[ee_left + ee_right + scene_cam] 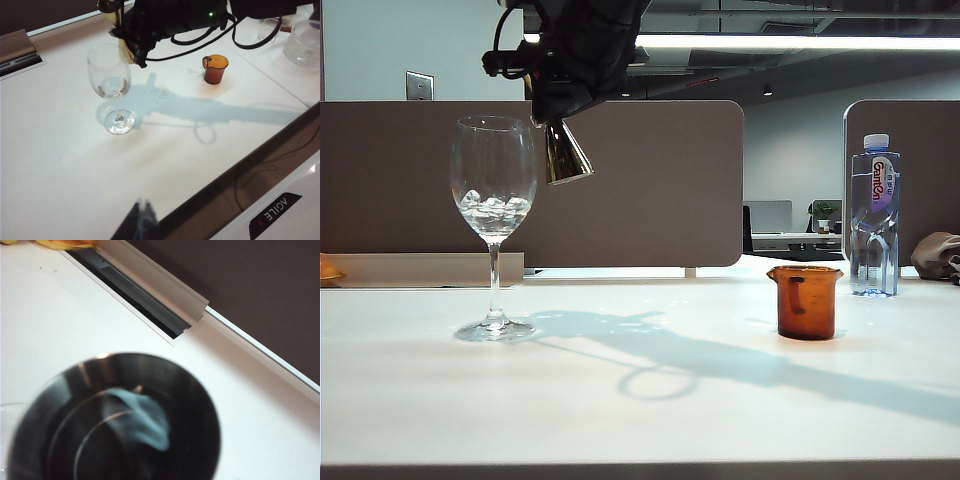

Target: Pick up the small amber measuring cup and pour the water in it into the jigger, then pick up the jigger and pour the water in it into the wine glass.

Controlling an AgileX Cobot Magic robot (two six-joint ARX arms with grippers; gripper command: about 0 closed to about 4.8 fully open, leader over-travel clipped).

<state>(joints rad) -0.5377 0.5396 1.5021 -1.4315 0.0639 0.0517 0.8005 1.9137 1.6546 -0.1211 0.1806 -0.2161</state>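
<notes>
The wine glass (494, 180) stands on the white table at the left with a little water (494, 212) in its bowl. Just to the right of its upper bowl, the gold jigger (566, 155) hangs tilted in the air, held by my right gripper (560, 100), which is shut on it. The lower left of the right wrist view is filled by the jigger's dark cone (115, 420), which hides the fingers. The small amber measuring cup (806, 300) stands upright at the right, apart from both grippers. My left gripper (141, 205) hovers high near the table's front edge, with its fingers together and nothing between them. The left wrist view also shows the wine glass (110, 75) and the cup (215, 69).
A clear plastic water bottle (875, 215) stands behind the cup at the back right. Brown partition panels (640, 180) close the far side. A cable slot (135, 290) runs along the table's back edge. A clear glass vessel (305, 42) sits on the neighbouring table.
</notes>
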